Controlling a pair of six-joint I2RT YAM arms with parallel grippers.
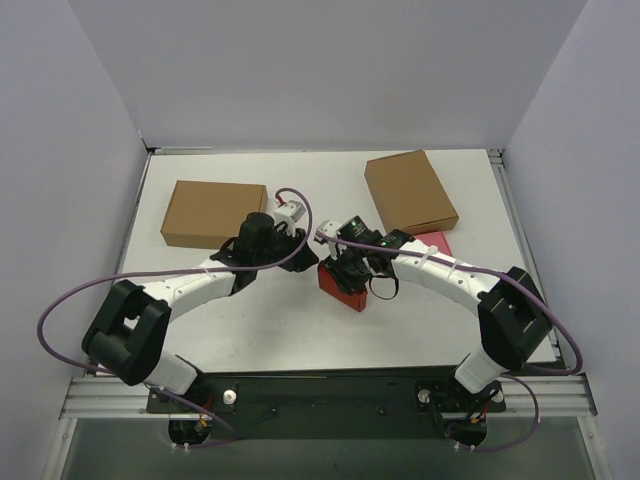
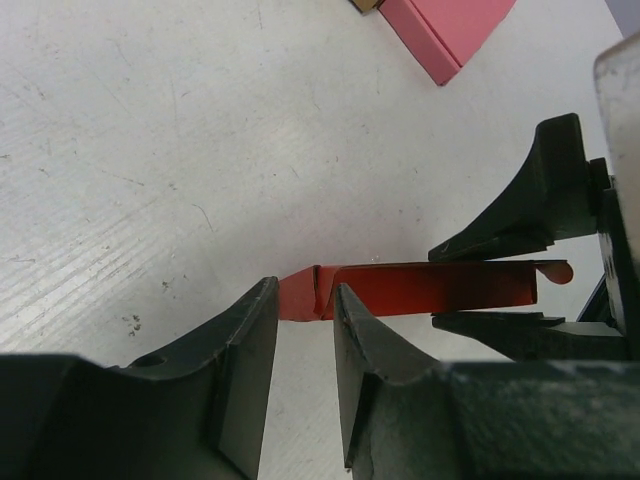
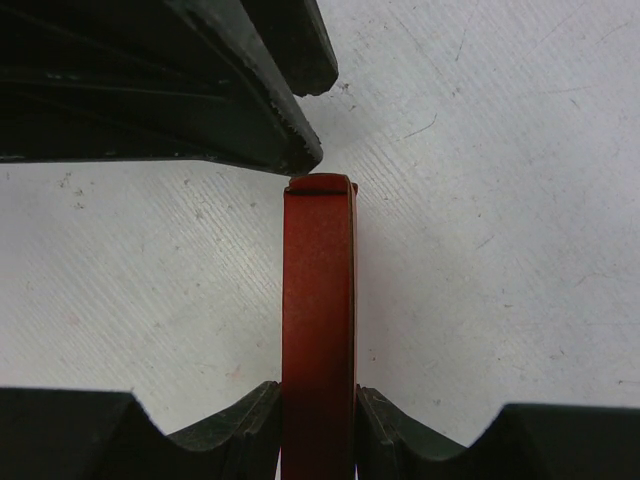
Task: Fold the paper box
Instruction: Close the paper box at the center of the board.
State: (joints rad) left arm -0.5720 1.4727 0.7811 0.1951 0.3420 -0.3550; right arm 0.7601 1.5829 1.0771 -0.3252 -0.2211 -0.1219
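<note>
Near the middle of the table (image 1: 250, 320), your right gripper (image 3: 318, 400) clamps the paper box (image 1: 342, 284) from both sides to keep it on edge, while your left gripper (image 2: 300, 330) stands with jaws apart around its end, not pinching it.

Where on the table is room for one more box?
Free: the near strip before the red box; the back middle between left brown box and right brown box. Crowded: the centre, where left gripper and right gripper meet, and by the pink box.
</note>
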